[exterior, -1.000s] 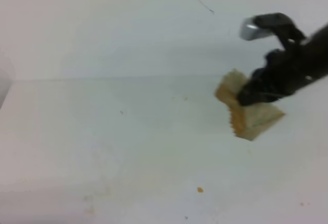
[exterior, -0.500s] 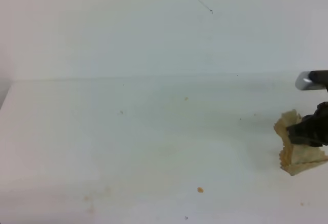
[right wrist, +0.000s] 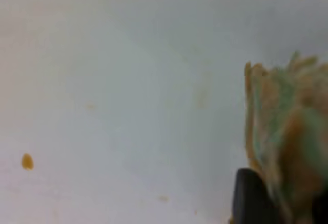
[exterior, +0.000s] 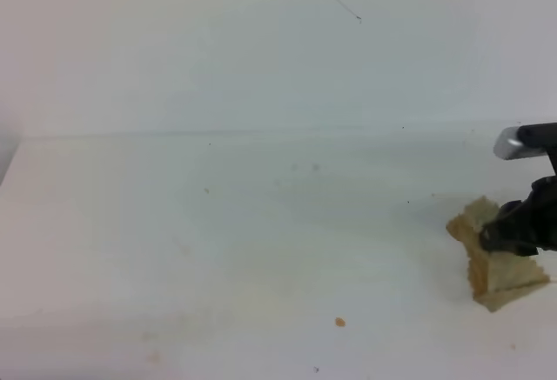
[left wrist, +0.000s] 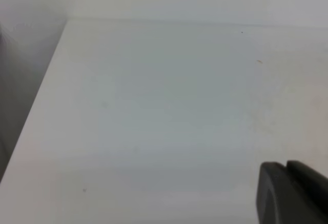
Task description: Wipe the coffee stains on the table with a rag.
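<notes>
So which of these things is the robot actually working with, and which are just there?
Part of the job:
- rag, at the right gripper
- coffee stains: orange droplet and faint smears
- table

Just there:
- back wall with a thin dark scratch
- left gripper, idle

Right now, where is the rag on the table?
In the exterior high view the rag lies on the table at the far right, under the right gripper, well right of the small orange droplet.
</notes>
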